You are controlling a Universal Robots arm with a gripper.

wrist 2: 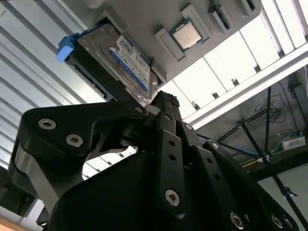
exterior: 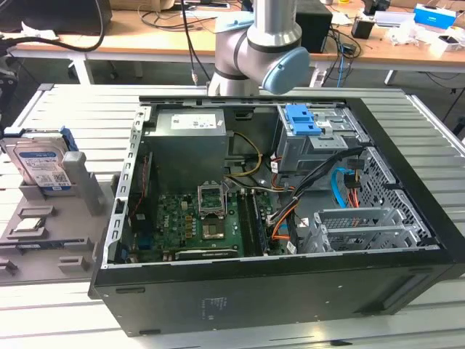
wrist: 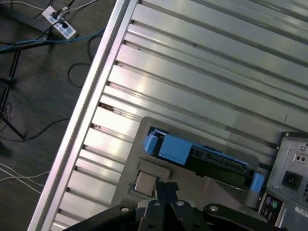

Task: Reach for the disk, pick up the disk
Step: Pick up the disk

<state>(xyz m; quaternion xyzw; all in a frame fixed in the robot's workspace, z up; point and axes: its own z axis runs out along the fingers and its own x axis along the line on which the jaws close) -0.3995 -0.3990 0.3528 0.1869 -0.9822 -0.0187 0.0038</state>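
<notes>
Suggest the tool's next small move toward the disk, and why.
Probably open the tool and ease it nearer the disk: in both wrist views it looks shut and empty, and the disk sits in the grey holder, apart from the tool.

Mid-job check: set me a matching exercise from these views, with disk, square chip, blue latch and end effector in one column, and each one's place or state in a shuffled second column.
1. disk
2. square chip
3. blue latch
4. end effector

A. on top of the grey drive cage inside the computer case
B. propped on edge in a holder of the grey tray
C. lying flat in a recess of the grey tray
D. shut, holding nothing

Pairs: 1-B, 2-C, 3-A, 4-D
</notes>
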